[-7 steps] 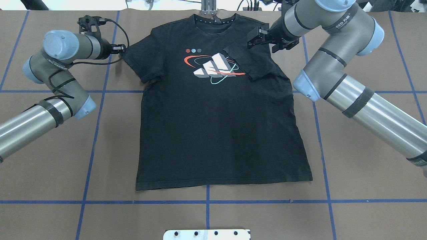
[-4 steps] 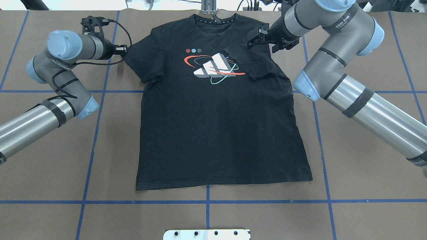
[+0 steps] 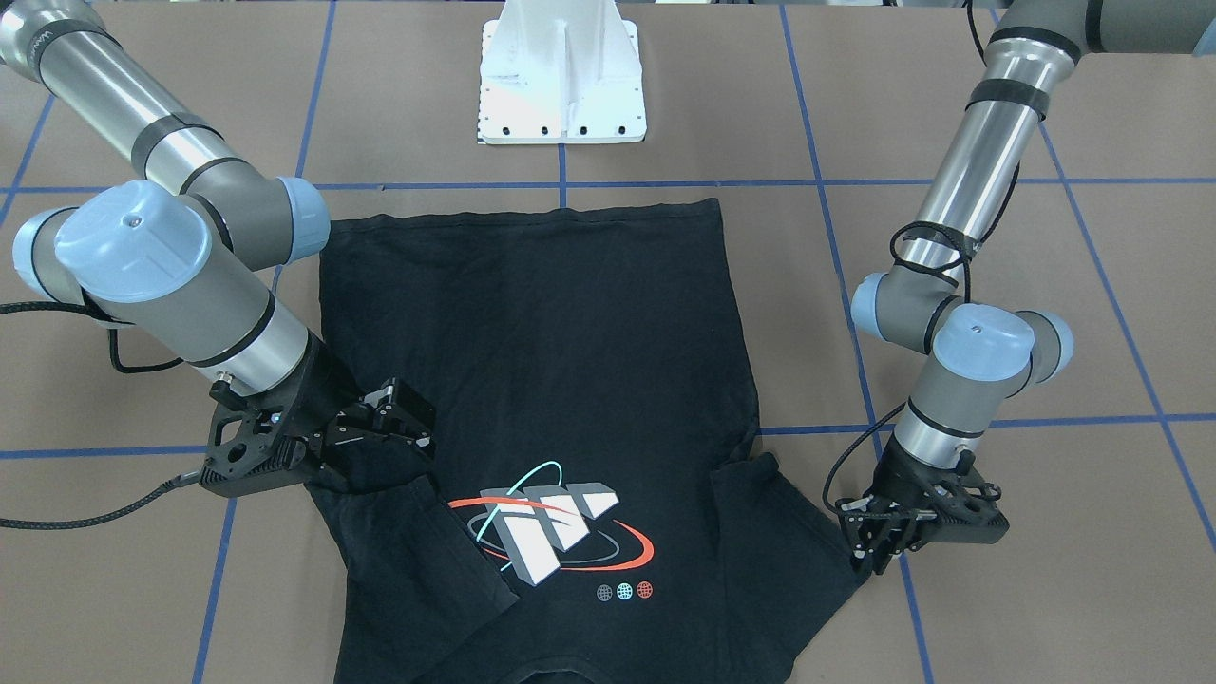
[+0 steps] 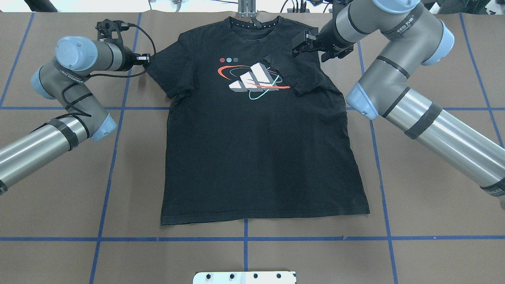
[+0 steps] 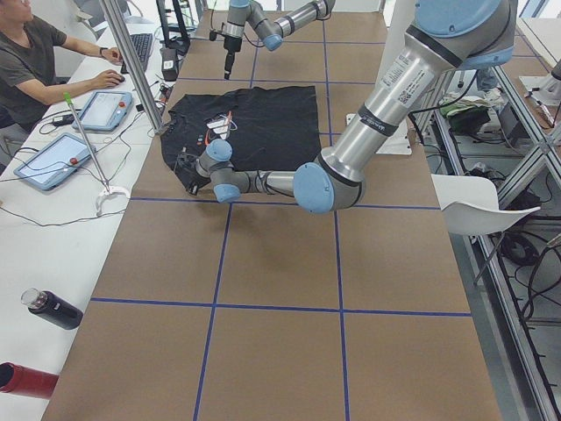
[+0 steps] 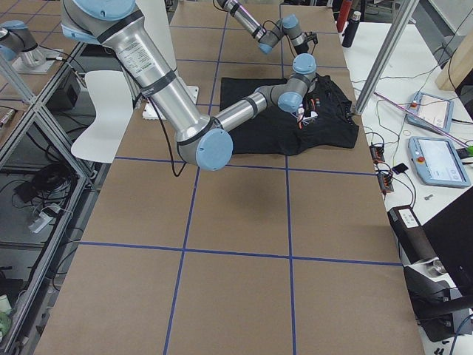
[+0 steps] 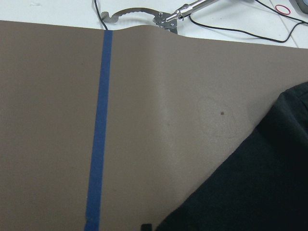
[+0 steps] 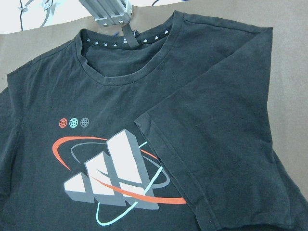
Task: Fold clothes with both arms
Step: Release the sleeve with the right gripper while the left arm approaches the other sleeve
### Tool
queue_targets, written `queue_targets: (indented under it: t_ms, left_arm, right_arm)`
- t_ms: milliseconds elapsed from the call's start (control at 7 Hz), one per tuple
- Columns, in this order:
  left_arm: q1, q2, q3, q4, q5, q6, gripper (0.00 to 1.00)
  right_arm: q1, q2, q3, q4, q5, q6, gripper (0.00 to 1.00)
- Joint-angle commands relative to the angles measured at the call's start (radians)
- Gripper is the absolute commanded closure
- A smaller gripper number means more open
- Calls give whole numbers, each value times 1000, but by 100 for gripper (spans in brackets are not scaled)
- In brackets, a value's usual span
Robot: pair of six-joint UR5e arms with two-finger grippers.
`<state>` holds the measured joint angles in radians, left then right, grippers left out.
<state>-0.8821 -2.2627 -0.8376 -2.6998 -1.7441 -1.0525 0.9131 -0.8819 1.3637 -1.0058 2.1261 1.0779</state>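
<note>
The T-shirt's [image 4: 252, 157] folded sleeve lies under the spread right pincer [image 4: 295, 47]; the left pincer [image 4: 146, 59], grip unclear, is at the other sleeve's edge.

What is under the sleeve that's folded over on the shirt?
The folded sleeve lies on the T-shirt's chest and covers the print's edge; the rest beneath is hidden.

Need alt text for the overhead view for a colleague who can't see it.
A black T-shirt lies flat, print up, on a brown table, one sleeve folded in over the print's edge. The right gripper is open at that sleeve's shoulder; the left gripper is at the tip of the other, unfolded sleeve.
</note>
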Motion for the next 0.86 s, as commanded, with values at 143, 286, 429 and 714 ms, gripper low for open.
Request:
queue_targets:
  t_ms: [143, 286, 429, 714]
  left_arm:
    - [0, 0, 0, 0, 0, 0, 100]
    - [-1, -1, -6, 0, -5, -1, 100]
    - [-5, -3, -30, 2, -9, -6, 100]
    - [-9, -3, -148, 37, -31, -11, 100]
  right_arm:
    - [0, 1, 0, 0, 0, 0, 1]
    - [1, 1, -2, 0, 0, 0, 1]
    - [1, 1, -2, 1, 0, 0, 1]
    - [1, 1, 0, 1, 0, 0, 1]
